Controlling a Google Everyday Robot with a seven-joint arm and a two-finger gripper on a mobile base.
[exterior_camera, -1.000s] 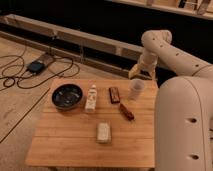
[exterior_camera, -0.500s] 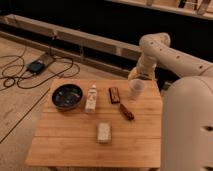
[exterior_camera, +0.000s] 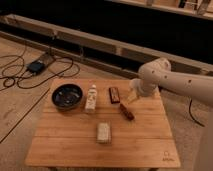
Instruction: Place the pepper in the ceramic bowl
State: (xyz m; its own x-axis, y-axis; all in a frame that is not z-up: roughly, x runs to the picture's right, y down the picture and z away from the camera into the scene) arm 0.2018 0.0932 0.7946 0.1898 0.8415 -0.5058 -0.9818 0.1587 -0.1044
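Tool (exterior_camera: 132,95) above wooden table (exterior_camera: 65,145), cables (exterior_camera: 20,80) beyond

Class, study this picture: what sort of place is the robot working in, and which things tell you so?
Probably a robotics lab or workshop: loose cables trail across a bare floor, and the gripper hangs over the far right of a wooden table.

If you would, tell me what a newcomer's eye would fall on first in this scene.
The bulky white robot arm enters from the right, and its gripper hangs over the far right part of the wooden table. The gripper is just beyond the small dark red pepper. Next comes the glossy dark ceramic bowl at the table's far left, with a white bottle beside it.
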